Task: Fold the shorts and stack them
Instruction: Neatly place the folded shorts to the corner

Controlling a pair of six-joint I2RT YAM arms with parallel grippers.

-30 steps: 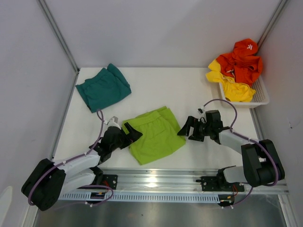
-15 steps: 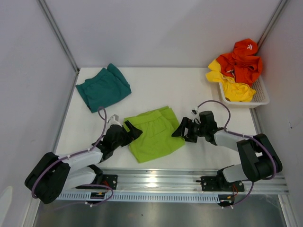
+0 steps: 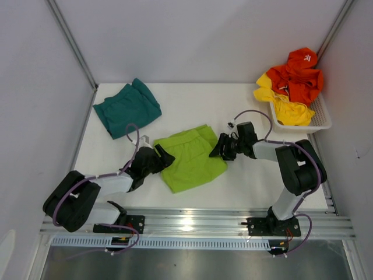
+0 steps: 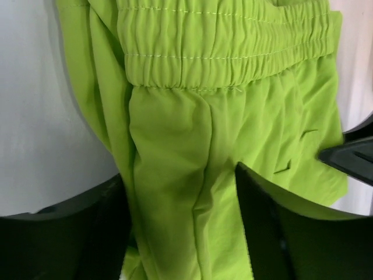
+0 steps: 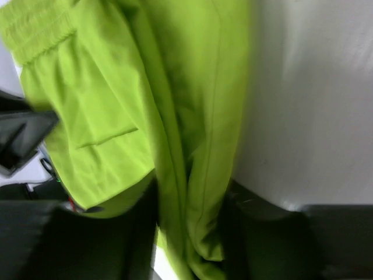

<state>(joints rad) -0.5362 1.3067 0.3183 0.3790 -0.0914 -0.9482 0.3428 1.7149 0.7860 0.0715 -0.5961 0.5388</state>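
Observation:
The lime green shorts (image 3: 191,157) lie flat at the table's front middle, waistband toward the back wall. My left gripper (image 3: 158,158) straddles their left edge; in the left wrist view its jaws (image 4: 179,233) stand well apart with a lightly wrinkled fold of the green fabric (image 4: 192,116) between them. At the shorts' right edge, my right gripper (image 3: 217,149) is closing its narrowed jaws around a bunched fold of the green cloth (image 5: 116,87). The teal shorts (image 3: 127,109) lie folded at the back left, away from both grippers.
A white basket (image 3: 319,119) at the back right holds orange (image 3: 298,73) and yellow (image 3: 288,108) garments. White walls enclose the table on three sides. A metal rail (image 3: 192,219) runs along the near edge.
Both grippers have moved inward onto the green shorts' edges and narrowed their jaws. The shorts have shifted slightly toward the back.

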